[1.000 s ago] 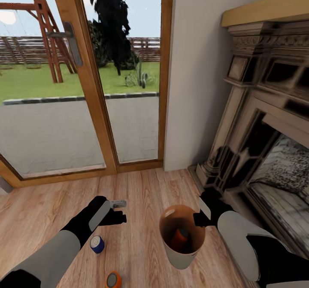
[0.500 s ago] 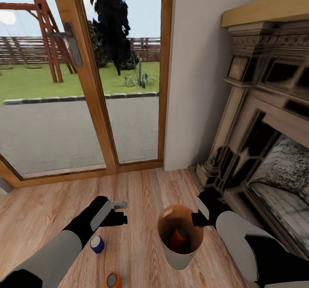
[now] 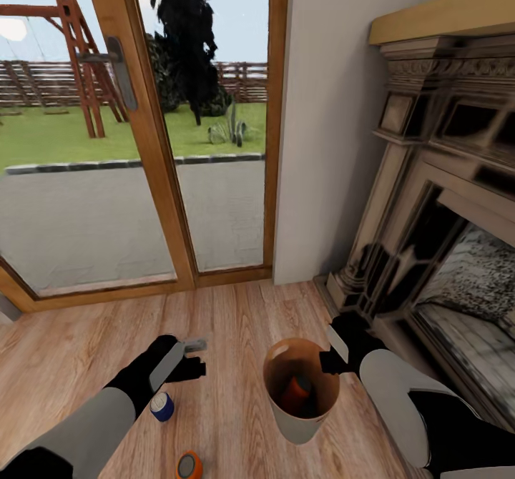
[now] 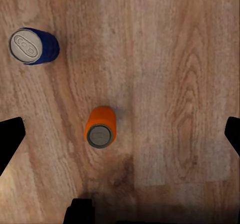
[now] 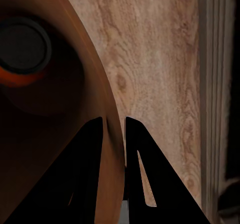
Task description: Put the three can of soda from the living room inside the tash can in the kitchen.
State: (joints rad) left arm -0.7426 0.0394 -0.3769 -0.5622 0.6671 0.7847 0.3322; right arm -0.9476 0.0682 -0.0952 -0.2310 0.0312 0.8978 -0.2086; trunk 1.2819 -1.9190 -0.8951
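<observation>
My right gripper [image 3: 327, 362] is shut on the right rim of the trash can [image 3: 297, 425], a brown-lined pale bin beside the fireplace. One orange soda can [image 3: 297, 392] lies inside it. The right wrist view shows both fingers pinching the brown rim [image 5: 113, 115], with the orange can [image 5: 21, 51] down in the bin. My left gripper [image 3: 192, 359] hangs open over the wood floor. Below it stand the blue can [image 3: 162, 406] and the second orange can [image 3: 189, 466]. In the left wrist view, the orange can [image 4: 100, 128] sits between the spread fingers, and the blue can [image 4: 34, 46] off to one side.
The ornate fireplace [image 3: 429, 200] stands close on the right, its base next to my right arm. Wood-framed glass doors [image 3: 143, 143] close off the far side, and a pale wall [image 3: 322, 121] lies between them and the fireplace. Wood floor [image 3: 236, 322] stretches ahead.
My left gripper has drawn back a little and dropped toward the two cans on the floor. The trash can has shifted slightly left with my right gripper.
</observation>
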